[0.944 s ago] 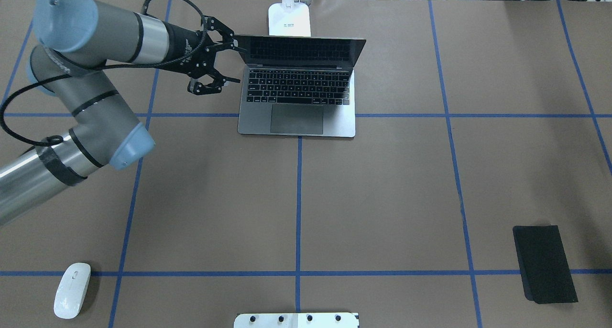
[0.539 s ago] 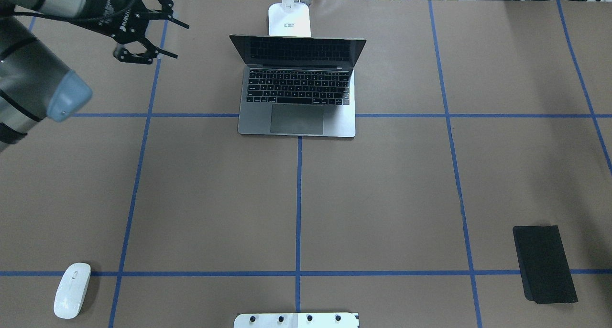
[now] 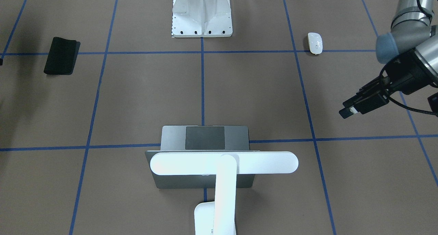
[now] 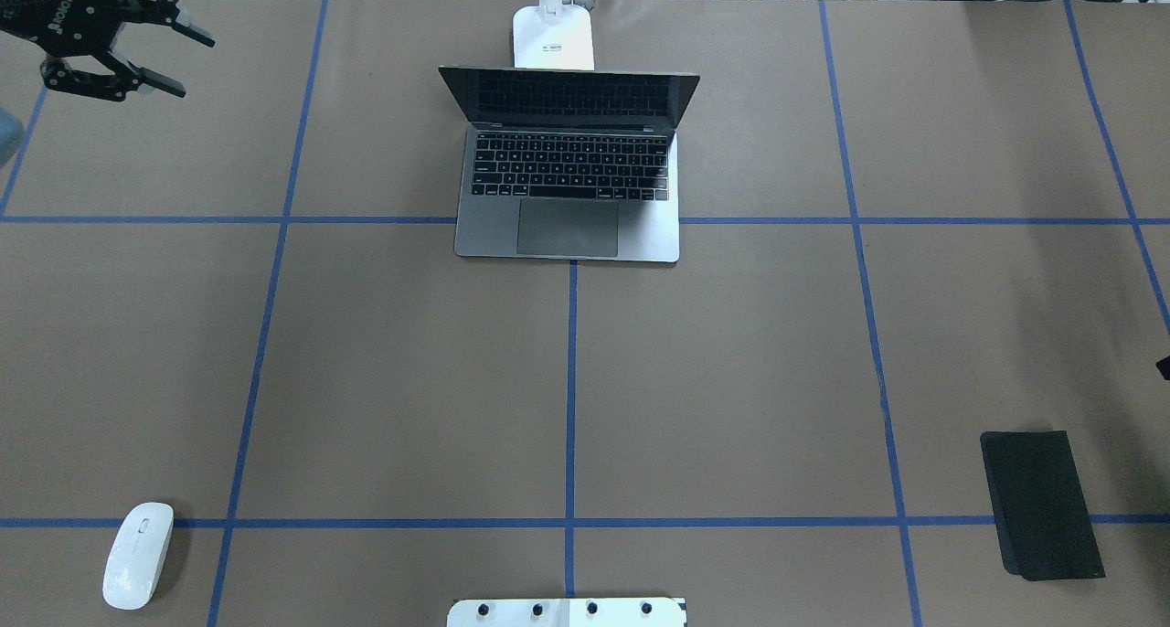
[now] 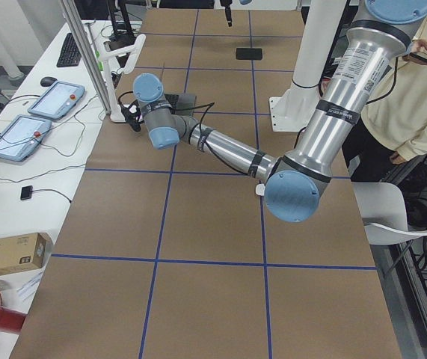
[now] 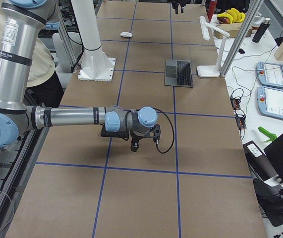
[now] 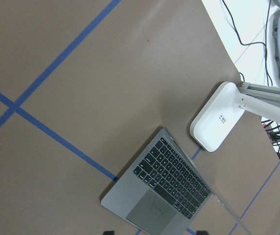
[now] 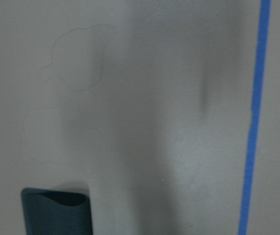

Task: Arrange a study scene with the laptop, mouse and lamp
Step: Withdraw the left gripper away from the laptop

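The laptop [image 4: 567, 165] stands open at the back middle of the table, keys and trackpad showing; it also shows in the front view [image 3: 205, 139] and the left wrist view [image 7: 164, 196]. The lamp [image 3: 224, 162] stands behind it with its bar head over the lid; its base [image 4: 553, 37] is at the table's back edge. The mouse [image 4: 137, 554] lies at the near left. My left gripper [image 4: 196, 63] is open and empty, far left of the laptop. My right gripper [image 6: 143, 144] hovers by the black mat; it is open.
A flat black mat [image 4: 1042, 504] lies at the near right and shows in the right wrist view [image 8: 56, 210]. The white bolted pedestal [image 4: 567, 611] sits at the near middle. Blue tape lines grid the brown table [image 4: 731, 380]. Cables and control tablets lie beyond the back edge.
My left gripper has pulled away from the laptop's left edge to the back left corner of the table, still open. The laptop, lamp and mouse have not moved.
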